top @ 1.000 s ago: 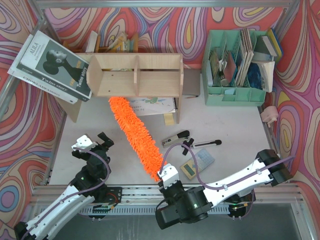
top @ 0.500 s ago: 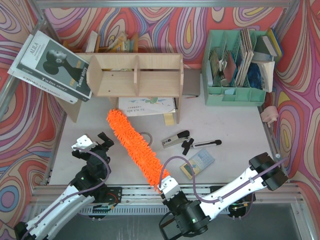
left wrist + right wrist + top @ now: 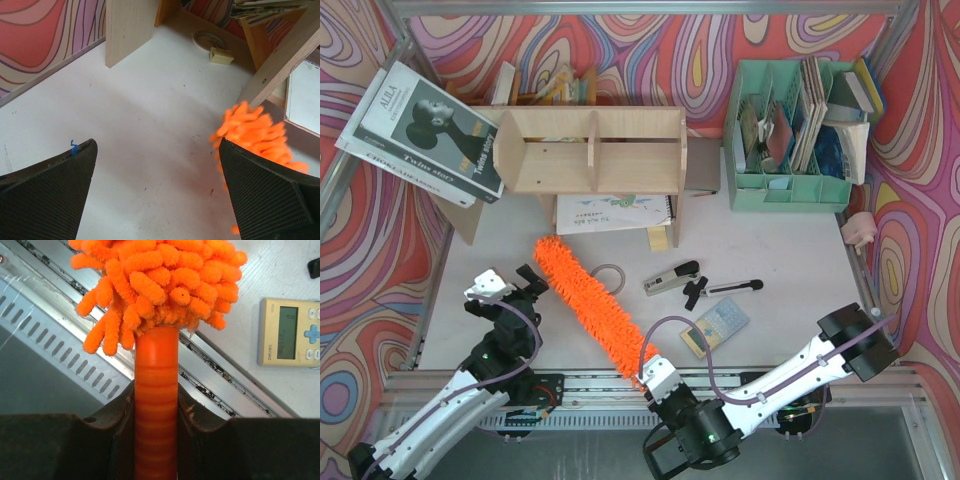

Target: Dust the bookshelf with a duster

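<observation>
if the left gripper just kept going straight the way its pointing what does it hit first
Probably the bare white tabletop: the open left gripper tilts down at it. The fluffy orange microfiber duster sits just beside one finger, and the light plywood bookshelf lies farther ahead; depth is unclear.

Bright even light, soft shadows, wrist views slightly blurred

I have bare table point(image 3: 490, 240) ahead of my left gripper point(image 3: 508, 282) up to the bookshelf point(image 3: 590, 150); the duster point(image 3: 582, 297) crowds its right finger, and a stapler point(image 3: 672, 278) and calculator point(image 3: 717, 325) clutter the table's right side
</observation>
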Controlling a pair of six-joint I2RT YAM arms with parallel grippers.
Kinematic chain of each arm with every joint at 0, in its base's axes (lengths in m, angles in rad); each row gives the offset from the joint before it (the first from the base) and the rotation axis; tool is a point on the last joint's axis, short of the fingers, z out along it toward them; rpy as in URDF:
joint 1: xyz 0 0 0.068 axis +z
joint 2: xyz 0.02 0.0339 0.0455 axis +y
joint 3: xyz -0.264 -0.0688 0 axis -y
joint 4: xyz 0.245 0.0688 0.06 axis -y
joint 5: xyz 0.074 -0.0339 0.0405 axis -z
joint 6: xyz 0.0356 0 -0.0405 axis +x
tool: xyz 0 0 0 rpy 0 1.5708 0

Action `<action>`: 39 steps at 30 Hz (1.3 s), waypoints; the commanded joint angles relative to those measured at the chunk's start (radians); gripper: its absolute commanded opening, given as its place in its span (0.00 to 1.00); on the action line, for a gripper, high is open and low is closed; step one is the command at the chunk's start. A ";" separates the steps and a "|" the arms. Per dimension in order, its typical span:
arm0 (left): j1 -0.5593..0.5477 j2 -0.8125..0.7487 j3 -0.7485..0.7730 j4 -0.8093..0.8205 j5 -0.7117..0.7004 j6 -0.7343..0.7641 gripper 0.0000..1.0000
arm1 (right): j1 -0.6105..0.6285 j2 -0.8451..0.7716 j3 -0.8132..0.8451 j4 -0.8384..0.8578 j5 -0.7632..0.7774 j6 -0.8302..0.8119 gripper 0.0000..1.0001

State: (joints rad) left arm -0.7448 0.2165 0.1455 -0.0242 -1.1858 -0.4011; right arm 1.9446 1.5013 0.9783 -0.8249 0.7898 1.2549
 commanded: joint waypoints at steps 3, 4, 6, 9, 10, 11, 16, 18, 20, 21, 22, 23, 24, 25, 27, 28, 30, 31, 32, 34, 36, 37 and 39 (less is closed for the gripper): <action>0.005 0.008 -0.005 0.012 0.007 -0.010 0.98 | -0.019 -0.026 -0.013 0.026 -0.003 -0.035 0.00; 0.005 0.008 -0.004 0.013 0.008 -0.010 0.98 | -0.023 -0.027 -0.016 0.020 -0.007 -0.026 0.00; 0.006 0.008 -0.005 0.013 0.008 -0.010 0.99 | -0.035 -0.031 -0.022 0.000 -0.005 0.003 0.00; 0.006 0.007 -0.005 0.012 0.008 -0.010 0.99 | -0.064 -0.034 -0.021 -0.025 -0.005 0.031 0.00; 0.006 0.007 -0.005 0.013 0.007 -0.010 0.99 | -0.082 -0.032 -0.015 -0.035 -0.010 0.038 0.00; 0.007 0.007 -0.004 0.012 0.007 -0.010 0.99 | -0.097 -0.026 -0.006 -0.050 -0.011 0.051 0.00; 0.007 0.005 -0.004 0.010 0.008 -0.010 0.99 | -0.139 -0.003 0.045 -0.168 0.042 0.167 0.00; 0.007 0.003 -0.005 0.010 0.008 -0.011 0.99 | -0.162 -0.006 0.055 -0.202 0.048 0.207 0.00; 0.007 0.003 -0.005 0.010 0.008 -0.012 0.99 | -0.168 -0.015 0.054 -0.245 0.069 0.280 0.00; 0.007 0.003 -0.005 0.009 0.007 -0.012 0.99 | -0.171 -0.020 0.054 -0.271 0.076 0.318 0.00; 0.007 0.003 -0.005 0.009 0.007 -0.012 0.98 | -0.175 -0.024 0.054 -0.300 0.081 0.359 0.00; 0.007 0.003 -0.004 0.010 0.007 -0.011 0.99 | -0.180 -0.027 0.057 -0.333 0.081 0.401 0.00; 0.007 0.003 -0.004 0.010 0.007 -0.011 0.98 | -0.184 -0.027 0.062 -0.369 0.081 0.456 0.00; 0.007 0.003 -0.004 0.009 0.008 -0.012 0.98 | -0.188 -0.030 0.067 -0.412 0.082 0.515 0.00; 0.007 0.003 -0.005 0.009 0.008 -0.012 0.98 | -0.190 -0.029 0.078 -0.476 0.088 0.615 0.00; 0.007 0.003 -0.006 0.009 0.008 -0.012 0.98 | -0.192 -0.030 0.083 -0.477 0.097 0.628 0.00; 0.007 0.003 -0.004 0.009 0.007 -0.012 0.99 | -0.200 -0.027 0.098 -0.448 0.116 0.604 0.00; 0.007 0.003 -0.004 0.009 0.008 -0.011 0.99 | -0.207 -0.024 0.108 -0.419 0.125 0.572 0.00; 0.007 0.004 -0.005 0.008 0.008 -0.011 0.98 | -0.216 -0.020 0.116 -0.390 0.133 0.528 0.00; 0.007 0.003 -0.004 0.007 0.008 -0.012 0.99 | -0.239 -0.012 0.128 -0.268 0.140 0.363 0.00; 0.007 0.001 -0.004 0.006 0.008 -0.012 0.98 | -0.263 -0.013 0.124 -0.102 0.130 0.178 0.00; 0.007 0.000 -0.004 0.005 0.007 -0.012 0.99 | -0.274 -0.016 0.115 -0.016 0.118 0.085 0.00; 0.007 -0.002 -0.004 0.004 0.007 -0.013 0.99 | -0.297 -0.020 0.089 0.163 0.075 -0.079 0.00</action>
State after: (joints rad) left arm -0.7441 0.2230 0.1455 -0.0242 -1.1847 -0.4015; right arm 1.6794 1.4971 1.0702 -1.0035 0.7673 1.5345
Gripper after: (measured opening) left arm 0.986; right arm 0.332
